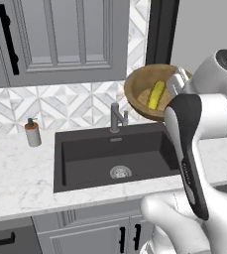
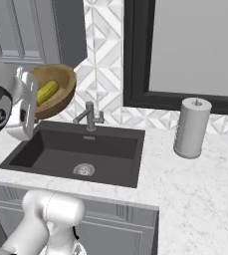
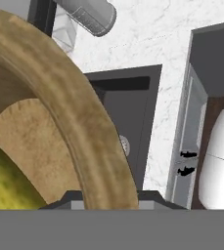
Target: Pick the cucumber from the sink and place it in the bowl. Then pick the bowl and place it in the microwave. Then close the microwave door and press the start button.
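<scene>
Carrying item: round shallow brown wooden bowl (image 1: 147,92), tilted, held aloft above the dark rectangular sink (image 1: 115,158), the two-finger gripper (image 1: 177,84) partly closed on its rim. Contents: small curved yellow cucumber (image 1: 156,95), lying inside. Handling advice: level the bowl and travel slowly toward the microwave, lest the cucumber slide out.

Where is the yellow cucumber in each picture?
Left base view: the cucumber lies in the bowl, upper right, above the sink.
Right base view: in the bowl, upper left, above the sink.
Hand view: yellow patch at the lower left corner, inside the bowl's rim.
Shared landmark: the sink's silver drain.
</scene>
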